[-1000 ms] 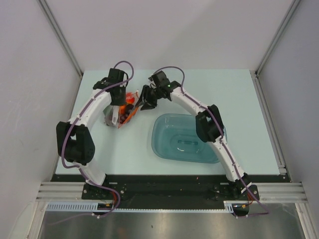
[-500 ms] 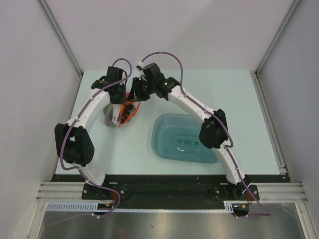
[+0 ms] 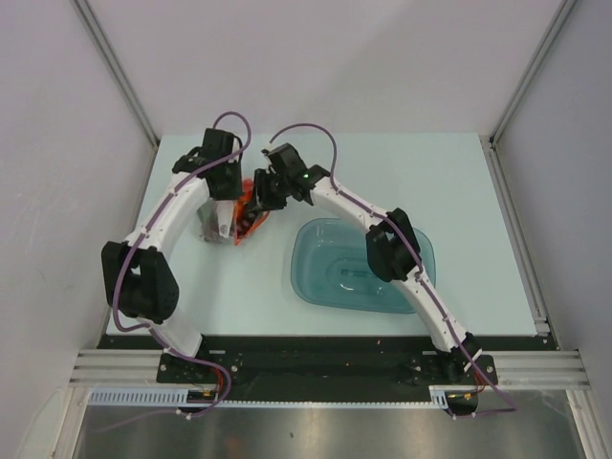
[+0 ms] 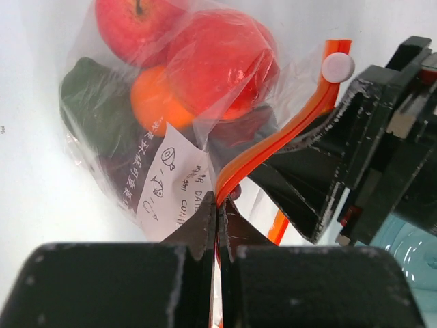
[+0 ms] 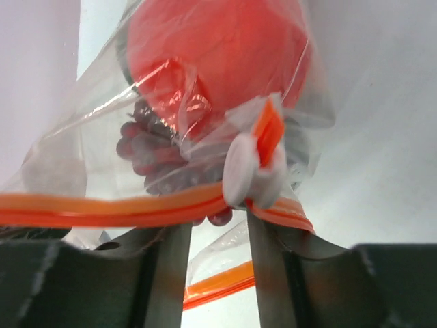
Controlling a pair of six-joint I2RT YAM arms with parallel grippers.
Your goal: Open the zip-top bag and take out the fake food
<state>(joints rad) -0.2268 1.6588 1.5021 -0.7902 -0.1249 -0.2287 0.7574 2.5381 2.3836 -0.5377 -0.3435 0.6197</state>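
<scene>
Ok so progress check: I'd call this early days, we're mid way through the opening step. The bag [image 3: 222, 222] sits on the far left part of the table [image 3: 459, 191], right between the two claws, with the tub [image 3: 308, 260] nearby to its right. The left claw [image 4: 217, 205] is clamped fully shut on the orange strip [image 4: 273, 143], pinning one lip of the mouth. The right claw [image 5: 220, 229] is about half open, with the white slider [image 5: 240, 169] sitting right at its fingertips. Can't honestly tell from either wrist view whether it's actually pinching the slider or just bracketing it. There's a second bit of orange strip showing lower down, apart from the pinched one, so my guess is the mouth has started to part, but I wouldn't swear how far. All the fruit [image 4: 218, 61] I can see (red ones, the orange, a green one, the grapes) is inside the plastic. So what's left: finish the zip, spread the mouth, then get every piece out.
</scene>
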